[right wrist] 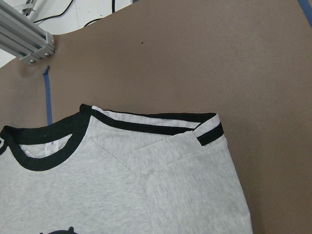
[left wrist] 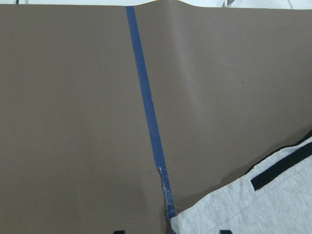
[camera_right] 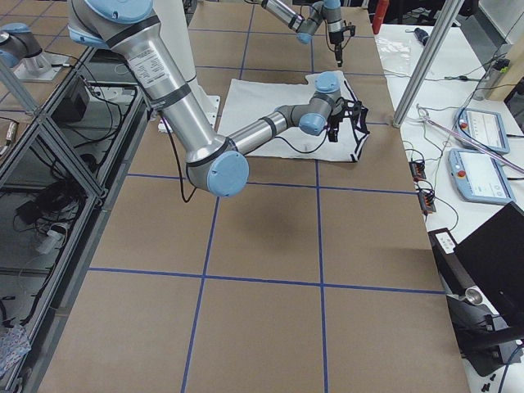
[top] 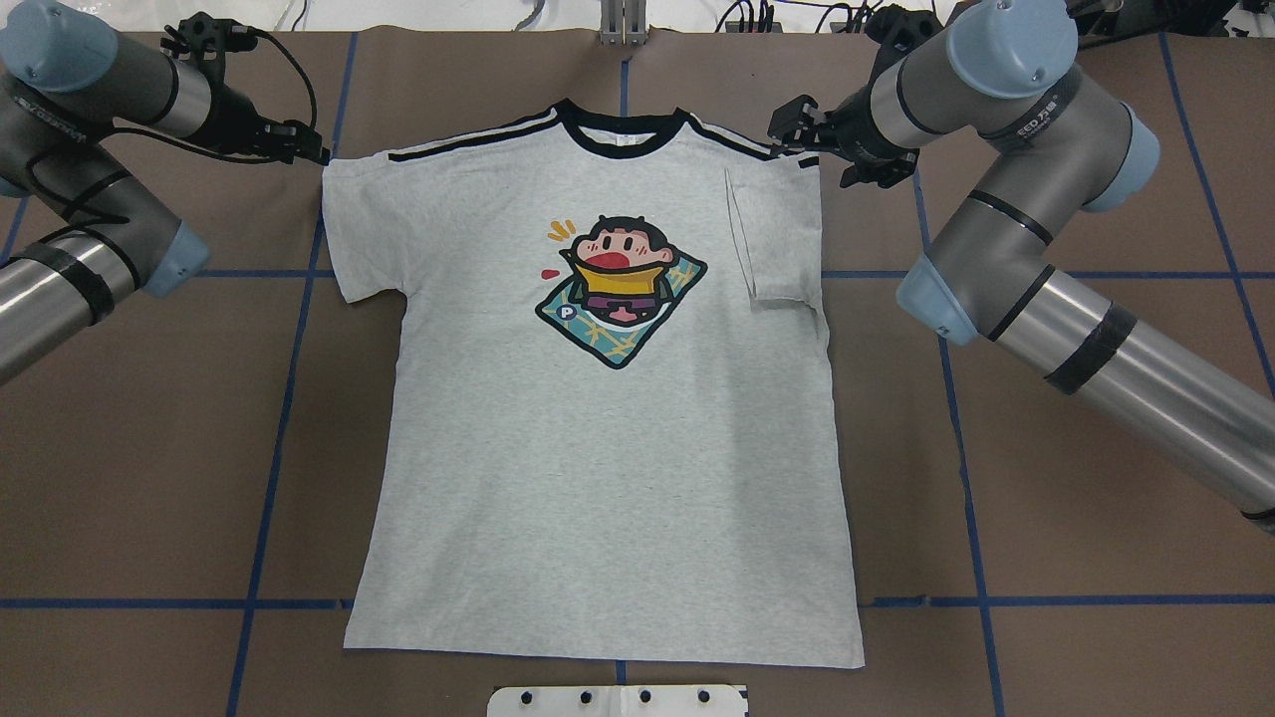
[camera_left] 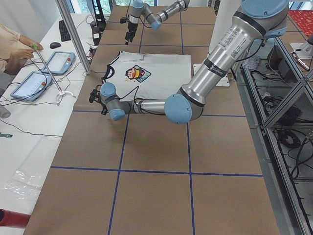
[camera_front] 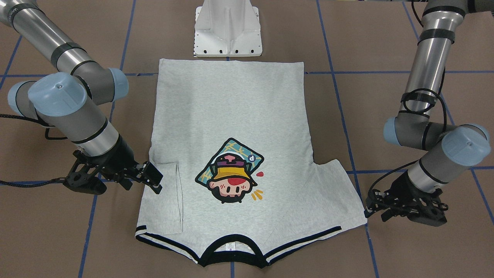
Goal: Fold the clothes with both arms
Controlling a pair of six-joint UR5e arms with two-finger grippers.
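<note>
T-shirt [top: 598,478] is flat and print up mid-table, with the collar [top: 623,134] on your side and the hem at the pedestal [camera_front: 227,34]. Its right sleeve [top: 782,239] is folded in over the body. The left sleeve [top: 359,229] is spread out.

Both arms reach out along the shirt's sides, elbows bent, wrists turned in at the shoulders.
- Right gripper [top: 797,134] hovers at the right shoulder, just beside the folded sleeve. Jaws look apart and hold nothing. It doesn't touch the cloth.
- Left gripper [top: 304,144] is low at the left sleeve's outer corner. Its fingertips [left wrist: 224,232] are wide apart, with the sleeve's edge between them in the wrist view.

Table [top: 1046,498] is brown with a blue tape [top: 279,398] grid. On your bench there are two tablets [camera_left: 56,62] and cables, with a person's arm [camera_left: 14,46] at the edge.
</note>
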